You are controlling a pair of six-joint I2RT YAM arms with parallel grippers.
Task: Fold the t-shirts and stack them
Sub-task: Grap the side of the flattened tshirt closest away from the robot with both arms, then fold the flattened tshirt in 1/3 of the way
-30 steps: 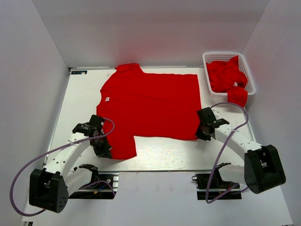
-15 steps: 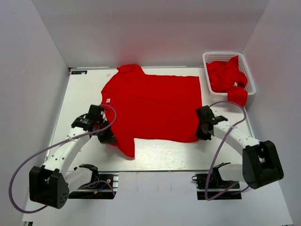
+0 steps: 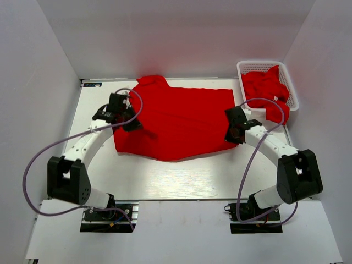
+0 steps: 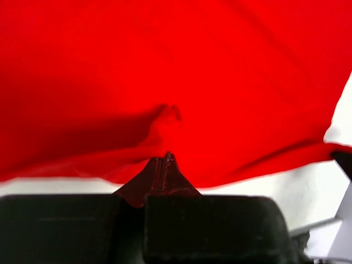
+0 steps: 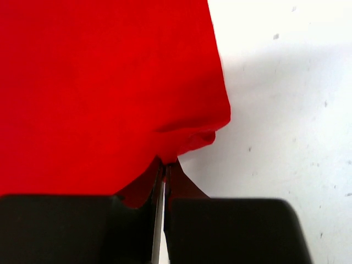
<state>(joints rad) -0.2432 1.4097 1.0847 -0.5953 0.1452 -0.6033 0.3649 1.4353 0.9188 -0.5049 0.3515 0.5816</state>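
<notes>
We log the first fold as only half made: left end effector [image 4: 165, 160] and right end effector [image 5: 164, 165] each clamped on the near edge of the spread t-shirt [image 3: 181, 118] mid-counter [image 3: 181, 179], other t-shirts [image 3: 267, 88] heaped in the basket [image 3: 246, 67], no stack begun

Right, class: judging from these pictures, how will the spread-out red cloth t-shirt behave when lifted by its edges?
Probably floppy: the bright red cloth t-shirt puckers just beyond the left pincer and bunches at the right pincer. Likely light, since two thin pinches hold it. Its near edge dips to a point between the grips, so expect drooping, not a straight fold.
</notes>
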